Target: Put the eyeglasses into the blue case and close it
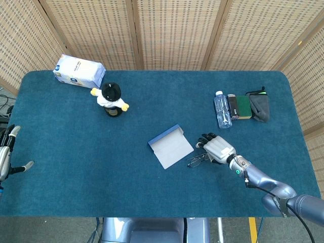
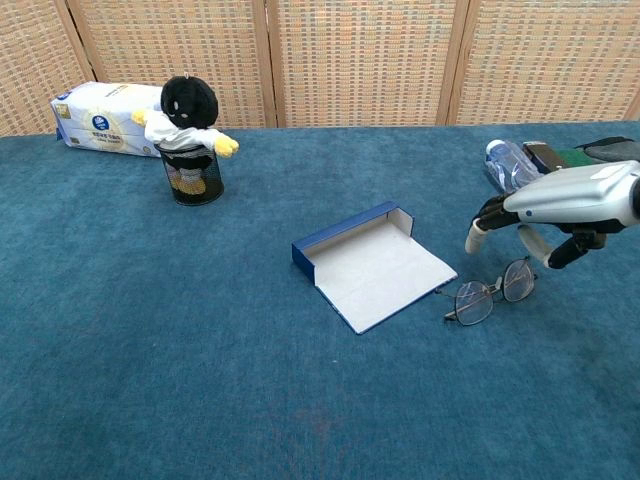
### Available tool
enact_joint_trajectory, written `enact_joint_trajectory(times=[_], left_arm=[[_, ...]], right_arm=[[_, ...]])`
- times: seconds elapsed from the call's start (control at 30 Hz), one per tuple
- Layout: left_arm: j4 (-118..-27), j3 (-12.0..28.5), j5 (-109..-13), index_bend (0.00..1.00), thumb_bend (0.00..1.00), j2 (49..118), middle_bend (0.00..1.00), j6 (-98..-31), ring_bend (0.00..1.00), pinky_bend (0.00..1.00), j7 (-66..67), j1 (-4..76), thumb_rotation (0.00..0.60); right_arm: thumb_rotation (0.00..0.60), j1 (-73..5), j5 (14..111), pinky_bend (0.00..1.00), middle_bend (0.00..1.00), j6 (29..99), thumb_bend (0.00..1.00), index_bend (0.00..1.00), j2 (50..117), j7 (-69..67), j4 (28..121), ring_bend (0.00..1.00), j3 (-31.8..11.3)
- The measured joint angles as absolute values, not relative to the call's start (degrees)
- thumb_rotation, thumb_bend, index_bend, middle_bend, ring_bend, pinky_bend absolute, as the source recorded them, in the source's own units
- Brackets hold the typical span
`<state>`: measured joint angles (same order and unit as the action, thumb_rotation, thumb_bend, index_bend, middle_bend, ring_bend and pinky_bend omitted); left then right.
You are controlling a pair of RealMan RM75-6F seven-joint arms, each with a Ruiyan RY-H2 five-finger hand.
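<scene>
The blue case (image 1: 170, 146) (image 2: 372, 265) lies open near the table's middle, its pale lining facing up. Wire-rimmed eyeglasses (image 1: 197, 160) (image 2: 489, 293) lie on the cloth just to its right. My right hand (image 1: 218, 150) (image 2: 560, 206) hovers low over the glasses' right end, palm down with fingers curled downward and apart, holding nothing. My left hand (image 1: 5, 155) rests open at the table's left edge, seen only in the head view.
A plush toy in a black mesh cup (image 1: 112, 99) (image 2: 190, 140) and a tissue pack (image 1: 79, 71) (image 2: 104, 117) stand at the back left. A water bottle (image 1: 221, 109) (image 2: 508, 165), a dark green box (image 1: 243, 107) and a grey pouch (image 1: 260, 107) sit at the back right.
</scene>
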<state>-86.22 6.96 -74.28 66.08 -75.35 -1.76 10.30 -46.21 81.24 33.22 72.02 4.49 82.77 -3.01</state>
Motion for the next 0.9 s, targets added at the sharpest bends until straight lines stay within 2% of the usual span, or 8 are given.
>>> enact_joint_trajectory(times=[0.47, 0.9], left_arm=[[-86.26, 6.76, -74.30, 0.00, 0.00, 66.36, 0.00, -75.39, 0.00, 0.00, -1.27, 10.31, 0.600], [-86.32, 6.66, -74.31, 0.00, 0.00, 66.67, 0.00, -75.46, 0.00, 0.00, -0.61, 10.38, 0.600]], right_arm=[[0.600, -45.00, 82.83, 0.27, 0.28, 33.99, 1.00, 0.32, 68.38, 2.48, 84.72, 0.17, -0.02], [0.600, -43.15, 90.01, 0.27, 0.27, 38.03, 1.00, 0.33, 63.40, -1.10, 88.35, 0.18, 4.06]])
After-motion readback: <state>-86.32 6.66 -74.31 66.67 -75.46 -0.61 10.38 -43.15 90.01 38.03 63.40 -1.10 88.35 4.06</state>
